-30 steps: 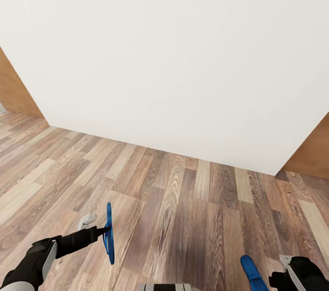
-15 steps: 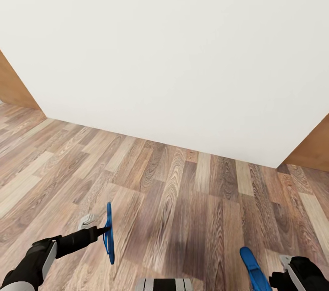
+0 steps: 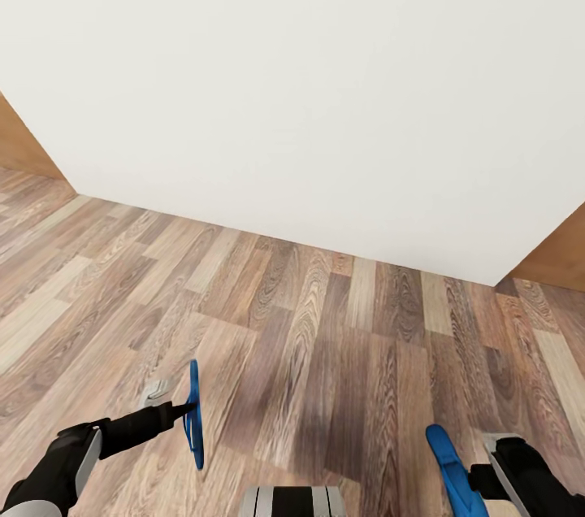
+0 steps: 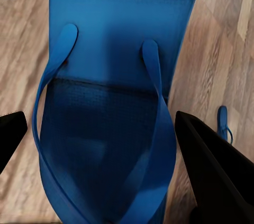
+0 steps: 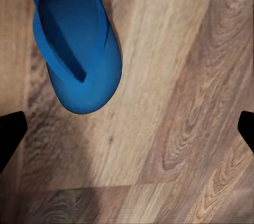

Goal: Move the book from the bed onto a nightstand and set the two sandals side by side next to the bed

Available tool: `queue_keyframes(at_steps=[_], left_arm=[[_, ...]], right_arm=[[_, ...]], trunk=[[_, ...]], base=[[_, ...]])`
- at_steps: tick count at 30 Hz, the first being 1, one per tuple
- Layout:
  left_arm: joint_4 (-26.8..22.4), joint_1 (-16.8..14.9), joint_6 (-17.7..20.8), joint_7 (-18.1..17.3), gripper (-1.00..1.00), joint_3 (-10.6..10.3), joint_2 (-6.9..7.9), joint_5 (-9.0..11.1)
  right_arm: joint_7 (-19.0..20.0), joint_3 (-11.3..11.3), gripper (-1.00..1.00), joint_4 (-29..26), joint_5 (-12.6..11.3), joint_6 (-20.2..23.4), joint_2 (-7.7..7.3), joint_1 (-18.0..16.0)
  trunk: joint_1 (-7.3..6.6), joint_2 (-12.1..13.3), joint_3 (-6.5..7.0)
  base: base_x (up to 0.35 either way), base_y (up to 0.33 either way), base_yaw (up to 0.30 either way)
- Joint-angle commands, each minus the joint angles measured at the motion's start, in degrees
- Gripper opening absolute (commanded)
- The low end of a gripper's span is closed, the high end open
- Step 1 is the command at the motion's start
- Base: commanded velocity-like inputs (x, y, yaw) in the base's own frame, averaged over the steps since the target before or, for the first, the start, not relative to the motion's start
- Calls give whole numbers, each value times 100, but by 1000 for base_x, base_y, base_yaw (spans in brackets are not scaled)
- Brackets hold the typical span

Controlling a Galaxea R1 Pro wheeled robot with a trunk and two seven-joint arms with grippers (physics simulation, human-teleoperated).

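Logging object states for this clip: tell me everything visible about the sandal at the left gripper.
The left sandal is a thin, flat, bright blue flip-flop with a Y-shaped strap and a finely textured, rubbery-looking footbed. In the head view it is held edge-on, upright, off the wood-plank floor, at the tips of the left gripper. The left wrist view shows it close up, between the dark fingers. The exact contact point cannot be made out.
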Motion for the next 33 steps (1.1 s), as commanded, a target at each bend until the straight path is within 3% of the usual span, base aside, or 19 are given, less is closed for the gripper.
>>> queue_keyframes(at_steps=[1,4,7,11,33], left_arm=[[-7,-4,41,-48,-100,33,-4,-37],[-7,-4,41,-45,-100,34,-3,-37],[-8,-4,41,-43,-100,34,-2,-37],[-7,-4,41,-37,-100,35,-4,-37],[-3,-4,32,-16,-100,30,-11,-40]], right_arm=[[15,-2,100,-12,38,22,9,-57],[29,166,100,-59,74,-63,138,-195],[33,684,100,-357,86,-172,224,-247],[35,954,100,-676,71,-169,256,-261],[44,1033,100,-684,21,-158,179,-265]], trunk=[[1,-3,-27],[9,-7,-94],[17,-11,-160],[27,-17,-249],[84,-46,-736]], base=[[0,0,0],[0,0,0],[0,0,0],[0,0,0],[0,0,0]])
